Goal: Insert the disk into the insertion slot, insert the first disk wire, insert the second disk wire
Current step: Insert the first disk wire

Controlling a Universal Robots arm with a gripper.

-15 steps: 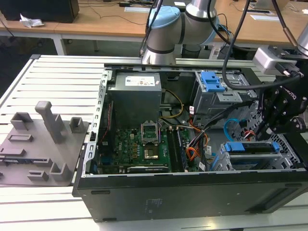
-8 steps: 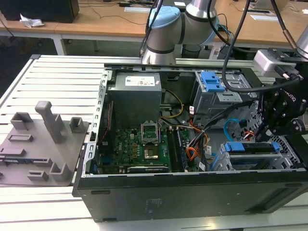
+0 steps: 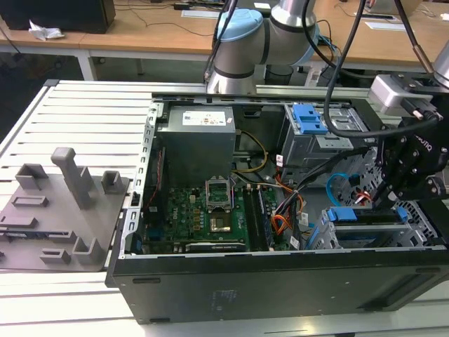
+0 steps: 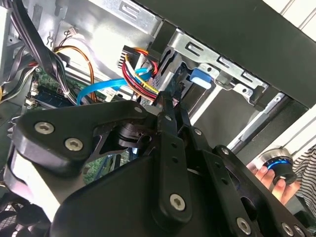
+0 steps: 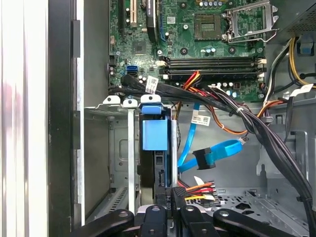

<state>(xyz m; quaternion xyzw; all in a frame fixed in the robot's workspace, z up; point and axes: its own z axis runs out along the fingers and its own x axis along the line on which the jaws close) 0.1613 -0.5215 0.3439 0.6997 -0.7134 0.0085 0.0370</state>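
second wrist view, hand point(image 4: 268, 181) outside case point(image 4: 237, 29), gripper point(image 4: 170, 101) inside

I'm looking down on a black computer case point(image 3: 280, 281) lying open on the slatted desk point(image 3: 84, 119). Inside it, the green motherboard point(image 3: 196, 210) sits below a grey power supply point(image 3: 196, 144). The empty processor socket point(image 3: 217, 189) lies near the board's middle. In the first wrist view I see the memory slots point(image 5: 212, 64) running across the board. A tall grey cage point(image 3: 319, 144) with a blue latch point(image 3: 309, 118) stands at the case's far corner. Towards the exterior view's left, a grey fixture plate point(image 3: 42, 225) with an upright post point(image 3: 74, 175) rests on the desk. Wooden desks point(image 3: 140, 28) stand behind, one carrying crumpled white paper point(image 3: 45, 30).
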